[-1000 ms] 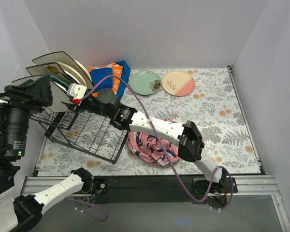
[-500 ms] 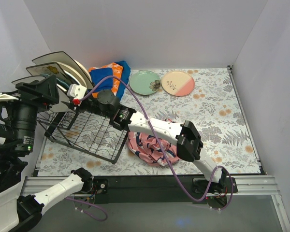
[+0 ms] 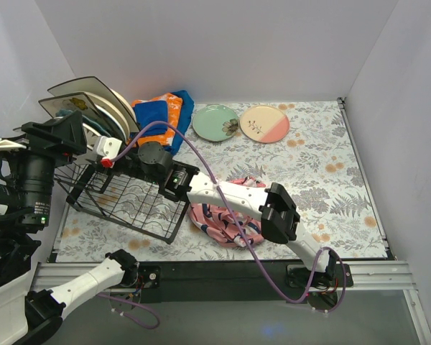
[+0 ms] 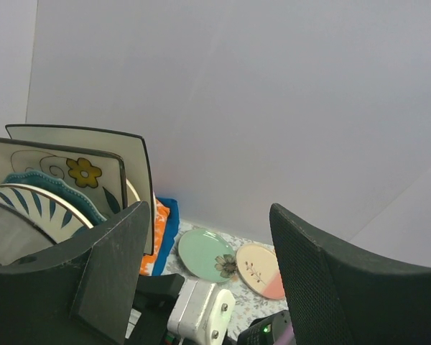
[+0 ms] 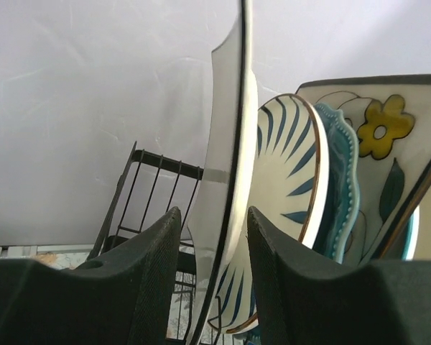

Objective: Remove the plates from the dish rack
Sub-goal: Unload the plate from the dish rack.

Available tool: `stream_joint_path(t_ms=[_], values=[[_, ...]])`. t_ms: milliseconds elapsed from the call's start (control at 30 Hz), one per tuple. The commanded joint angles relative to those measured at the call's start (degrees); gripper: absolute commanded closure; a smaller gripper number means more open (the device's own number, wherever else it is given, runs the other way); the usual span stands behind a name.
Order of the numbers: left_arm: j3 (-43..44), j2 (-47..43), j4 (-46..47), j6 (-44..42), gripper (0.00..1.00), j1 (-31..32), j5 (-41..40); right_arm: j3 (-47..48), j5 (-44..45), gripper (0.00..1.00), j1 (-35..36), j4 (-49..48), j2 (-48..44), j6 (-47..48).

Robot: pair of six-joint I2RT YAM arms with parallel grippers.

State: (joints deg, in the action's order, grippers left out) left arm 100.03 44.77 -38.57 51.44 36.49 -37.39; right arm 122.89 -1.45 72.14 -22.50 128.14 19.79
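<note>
The black wire dish rack stands at the left, with several plates upright at its far end. My right gripper reaches into them. In the right wrist view its jaws are open, and its fingers straddle the dark rim of the nearest white plate with thin gaps on both sides. A blue-striped plate and a flowered square one stand behind it. A mint green plate and a cream-and-pink plate lie flat at the back. My left gripper hangs open and empty above the rack's left side.
A pink patterned cloth lies crumpled under the right arm. Folded blue-orange cloths sit at the back beside the rack. White walls close in the left, back and right. The right arm's purple cable loops over the rack.
The right gripper slid left and down onto the front plate and its jaws narrowed. The left wrist shifted slightly a second ago and has held still since.
</note>
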Motion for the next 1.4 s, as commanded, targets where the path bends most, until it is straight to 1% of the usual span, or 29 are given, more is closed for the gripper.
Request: stream_joint_path(t_ms=[0,267,567,667,833,867,967,1000,1100,1367], values=[[0.96,0.23,-0.46,-0.2,0.34,-0.19,-0.93,2.61,1.19,0.53,0.11,-1.67,2.64,1.21],[1.14,0.75,-0.46,-0.2,0.34,-0.19,-1.2,5.69,4.79,0.53,0.02,-1.67,5.9,4.2],[1.05,1.54,-0.46,0.06,0.34,-0.19,-1.02,8.51,2.42,0.53,0.02,-2.72,7.74,5.87],[1.13,1.81,-0.46,0.15,0.34,-0.19,-0.93,8.59,-0.04,0.53,0.02,-3.77,7.83,6.05],[1.48,2.34,-0.72,0.15,0.34,-0.19,-0.93,9.74,-0.21,0.57,0.02,-4.04,8.71,6.31],[1.49,2.42,-0.63,0.15,0.34,-0.19,-0.85,9.82,-0.3,0.59,0.02,-4.04,8.71,6.4],[1.57,2.34,-0.54,0.24,0.34,-0.19,-0.85,10.09,-0.22,0.73,0.02,-4.13,8.97,7.01],[1.57,2.34,-0.54,0.33,0.34,-0.19,-0.67,10.09,0.04,0.83,0.02,-4.22,8.89,7.19],[1.66,2.6,-0.81,0.33,0.34,-0.19,-0.58,9.65,1.19,0.99,0.02,-4.57,8.54,7.89],[1.84,2.07,-0.72,-0.02,0.34,-0.19,-1.37,7.63,0.31,0.99,0.11,-6.24,6.25,10.7]])
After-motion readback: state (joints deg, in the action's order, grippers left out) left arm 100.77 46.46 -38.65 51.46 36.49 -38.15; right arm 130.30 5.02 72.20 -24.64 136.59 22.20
